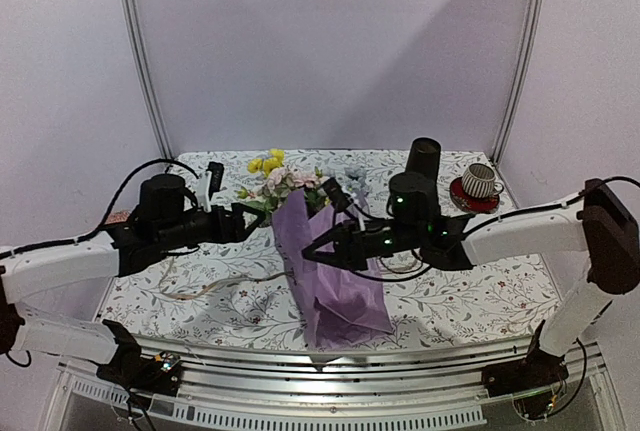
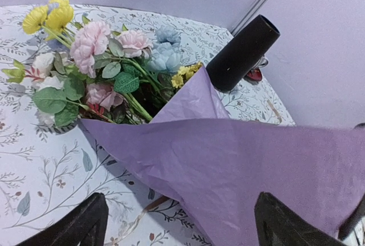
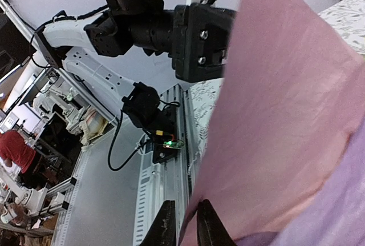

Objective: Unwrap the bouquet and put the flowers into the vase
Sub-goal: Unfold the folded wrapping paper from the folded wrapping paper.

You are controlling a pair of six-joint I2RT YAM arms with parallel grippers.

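Centrally on the worktop (image 1: 200, 301) lies the bouquet (image 1: 298, 223), its purple wrapping paper (image 1: 338, 303) spread loose and its flowers (image 1: 285, 179) pointing to the far edge. The left gripper (image 1: 258, 219) hangs wide open just beside it. The right gripper (image 1: 310, 249) has its fingers nearly together around the paper's edge; whether they pinch it I cannot tell. The black vase (image 1: 421, 159) stands near the far right corner.

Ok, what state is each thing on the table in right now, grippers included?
Bouquet: lying on its side, partly unwrapped.
Wrapping paper: loosened, around the stems.
Flowers: in the paper, heads sticking out.
Raffia string: off, loose beside the bouquet.
Vase: upright, no flowers in it.
Cup: upright on red saucer.
Left gripper: jaws wide open.
Right gripper: jaws nearly together at the paper's edge; grip unclear.
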